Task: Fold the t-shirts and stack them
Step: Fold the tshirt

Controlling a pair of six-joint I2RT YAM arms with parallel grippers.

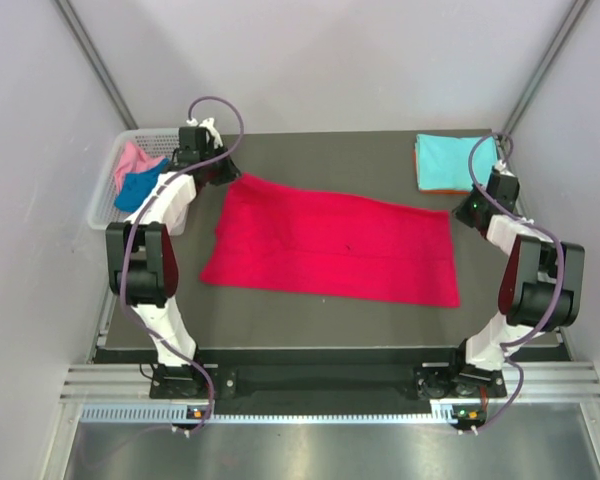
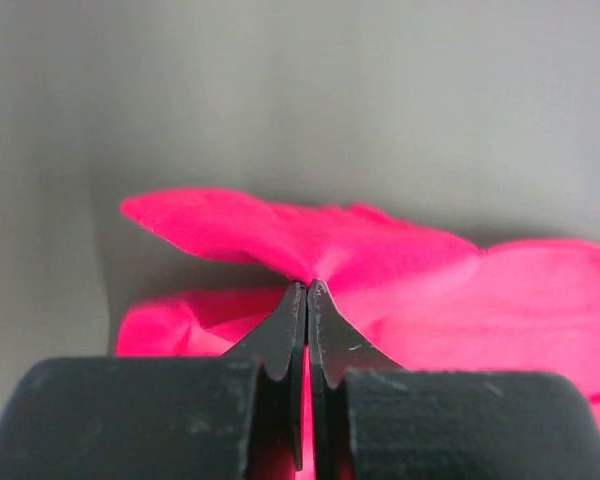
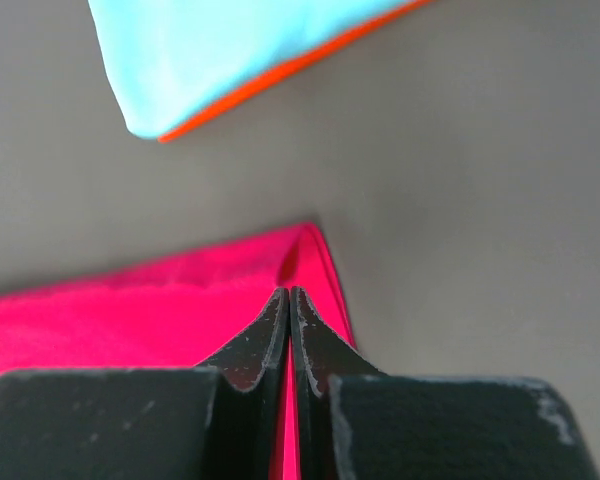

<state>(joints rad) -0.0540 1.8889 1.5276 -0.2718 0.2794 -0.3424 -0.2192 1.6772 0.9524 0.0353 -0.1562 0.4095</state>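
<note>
The crimson red soft cloth t-shirt (image 1: 330,245) lies spread as a long band across the middle of the dark grey table (image 1: 310,325), running from the far left down toward the right side. The left gripper (image 2: 307,287) sits at its far left corner, the two black fingers pressed together on a pinch of red cloth that puckers at their tips. The right gripper (image 3: 289,292) sits at the far right corner, its fingers likewise closed tight with the red edge caught between them. A light turquoise folded t-shirt (image 1: 450,160) rests at the far right of the table on top of an orange t-shirt (image 3: 280,72), of which only an edge shows. A pink t-shirt (image 1: 132,160) and a royal blue t-shirt (image 1: 140,188) lie bunched in the white plastic lattice basket (image 1: 102,200) at the far left. With both far corners gripped, the step in hand looks like a fold of the red shirt; the next move probably calls for opening the right gripper to let go of its corner and grip again, with the shirt still spread out
</note>
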